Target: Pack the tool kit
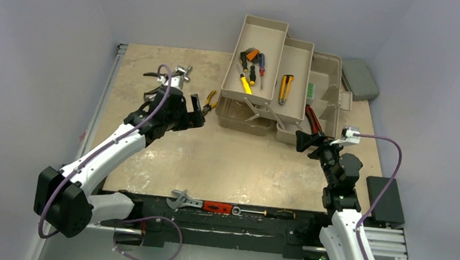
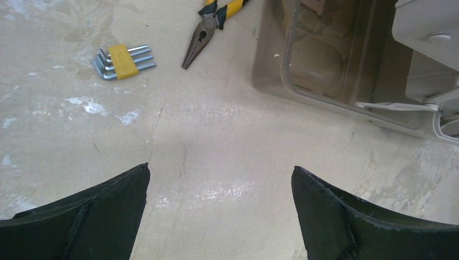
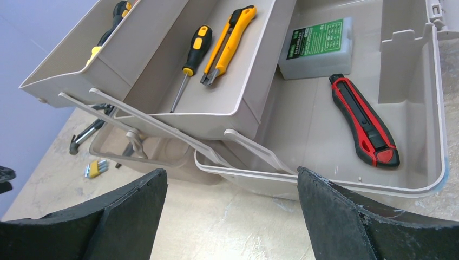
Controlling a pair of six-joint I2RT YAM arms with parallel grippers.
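The beige toolbox [image 1: 329, 76] stands open at the back right, its fold-out trays [image 1: 263, 38] spread to the left. The trays hold screwdrivers [image 1: 253, 65] and a yellow utility knife [image 3: 228, 43]. A red utility knife [image 3: 364, 120] and a green-labelled box [image 3: 316, 47] lie in the base. Yellow-handled pliers [image 2: 208, 30] and a yellow hex key set [image 2: 123, 60] lie on the table left of the smoky lid [image 2: 325, 54]. My left gripper [image 2: 221, 172] hovers open over bare table near them. My right gripper [image 3: 231, 176] is open and empty at the toolbox's front rim [image 3: 325, 181].
A small grey case [image 1: 359, 79] lies behind the toolbox at the right. A red-handled wrench [image 1: 184, 200] and a screwdriver rest on the black front rail. A metal cross-shaped piece [image 1: 182, 71] sits at the back left, beyond the left arm.
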